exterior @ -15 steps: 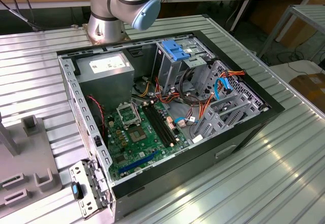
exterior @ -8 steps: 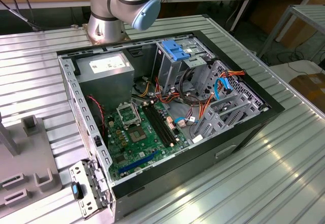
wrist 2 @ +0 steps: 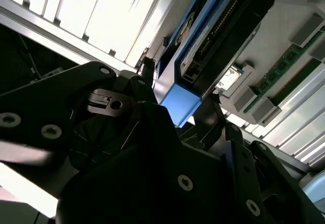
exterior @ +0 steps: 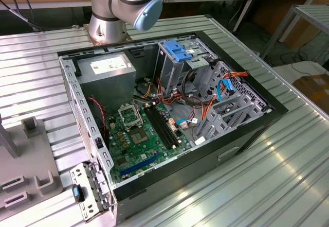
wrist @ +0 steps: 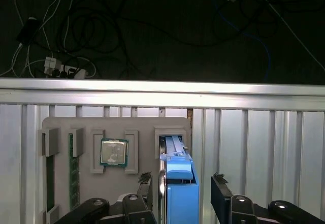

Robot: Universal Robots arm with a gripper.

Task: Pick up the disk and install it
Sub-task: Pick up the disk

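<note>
A ribbed metal surface (exterior: 267, 186) carried an open computer case (exterior: 205, 166), its green motherboard (exterior: 134, 143) exposed. The arm (exterior: 128, 3) rose from its base behind the case. On the exterior view's left lay a grey parts tray (exterior: 25, 155), which the first wrist view (wrist: 142, 125) showed from above. The disk (wrist: 179, 183), dark with bright blue rails, stood on edge in a slot of that tray; the second wrist view (wrist 2: 203, 46) showed it close up. The claw (wrist: 182, 177) straddled the disk with its fingers (wrist: 219, 183) apart, a gap showing between one finger and the blue rail. A processor (wrist: 114, 152) and memory sticks (wrist: 71, 170) sat in other tray pockets beside the disk.
</note>
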